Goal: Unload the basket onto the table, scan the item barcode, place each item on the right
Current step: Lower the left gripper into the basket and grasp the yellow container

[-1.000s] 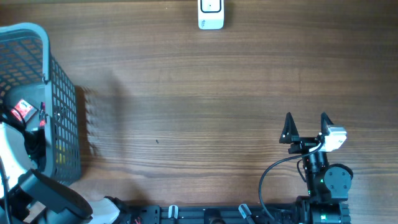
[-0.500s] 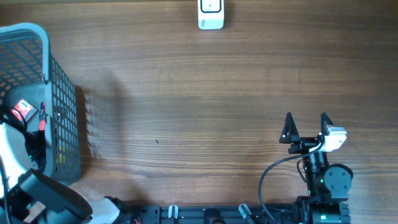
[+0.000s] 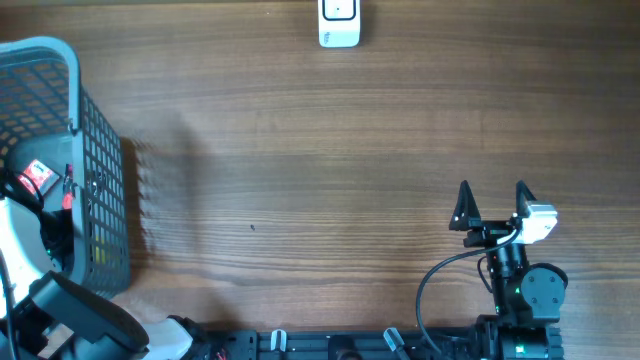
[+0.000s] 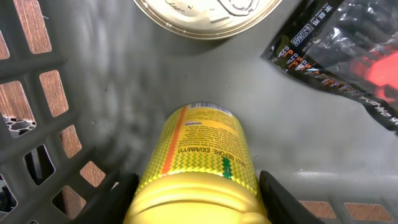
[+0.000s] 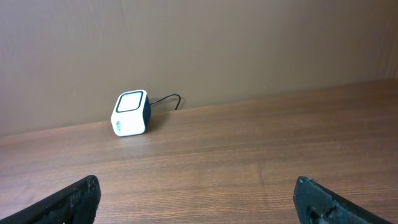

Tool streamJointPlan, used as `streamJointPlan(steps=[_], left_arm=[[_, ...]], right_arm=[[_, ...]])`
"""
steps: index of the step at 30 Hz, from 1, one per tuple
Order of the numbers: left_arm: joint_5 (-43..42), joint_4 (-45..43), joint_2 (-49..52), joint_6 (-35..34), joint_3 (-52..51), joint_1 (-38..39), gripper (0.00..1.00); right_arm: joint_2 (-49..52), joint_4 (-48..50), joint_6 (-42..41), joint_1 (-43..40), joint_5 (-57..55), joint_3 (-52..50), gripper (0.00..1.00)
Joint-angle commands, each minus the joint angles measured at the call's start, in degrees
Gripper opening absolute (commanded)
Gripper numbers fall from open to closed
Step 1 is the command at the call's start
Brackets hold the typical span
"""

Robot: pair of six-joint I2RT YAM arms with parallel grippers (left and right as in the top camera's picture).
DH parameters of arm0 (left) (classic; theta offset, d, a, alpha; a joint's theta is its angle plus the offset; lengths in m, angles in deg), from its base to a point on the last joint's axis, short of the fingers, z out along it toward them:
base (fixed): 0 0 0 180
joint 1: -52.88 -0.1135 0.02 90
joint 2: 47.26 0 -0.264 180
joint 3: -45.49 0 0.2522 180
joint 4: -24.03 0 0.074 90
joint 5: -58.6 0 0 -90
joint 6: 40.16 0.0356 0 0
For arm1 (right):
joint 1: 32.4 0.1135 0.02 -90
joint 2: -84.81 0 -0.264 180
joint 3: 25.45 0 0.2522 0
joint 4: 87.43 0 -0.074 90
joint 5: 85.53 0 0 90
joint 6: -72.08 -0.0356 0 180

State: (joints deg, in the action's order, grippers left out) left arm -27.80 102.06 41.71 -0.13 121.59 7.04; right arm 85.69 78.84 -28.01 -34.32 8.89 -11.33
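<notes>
Item: yellow canister (image 4: 202,155), standing on end on the floor of the basket (image 4: 37,93), near a corner. Its printed label faces sideways and the barcode shows.
Left hand (image 4: 199,190): reached down into the basket and narrowed onto the canister, one finger against each flank. A hold across the round body suits a thing that stands upright.
Right hand (image 3: 493,200): wide open and empty, over the near right of the desk (image 3: 300,150), well apart from the basket. Judged parked out of the way, leaving the path to the scanner free.
Scanner (image 5: 130,113): small white cabled unit at the far edge of the desk, its face turned toward the arms so that an item can be held up to it.
Neighbours: gold tin lid (image 4: 205,15) and black packet (image 4: 336,50), both apart from the canister, so the fingers have room.
Step, judged: grasp for lifting out, with the scan not yet done.
Caution: the barcode is on the side, so the canister may need turning at the scanner.
</notes>
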Motion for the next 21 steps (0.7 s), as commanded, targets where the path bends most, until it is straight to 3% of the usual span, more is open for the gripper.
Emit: streamJointPlan(steps=[1,21], left_arm=[[1.0,0.0,0.4,0.1,-0.5,0.1,0.41],[1.0,1.9,0.3,0.3,1.6,0.1,0.41]], right_arm=[[-0.3,0.1,-0.5,0.2,-0.4,-0.1,1.0],[-0.3,0.1,-0.5,0.2,-0.4,-0.1,1.0]])
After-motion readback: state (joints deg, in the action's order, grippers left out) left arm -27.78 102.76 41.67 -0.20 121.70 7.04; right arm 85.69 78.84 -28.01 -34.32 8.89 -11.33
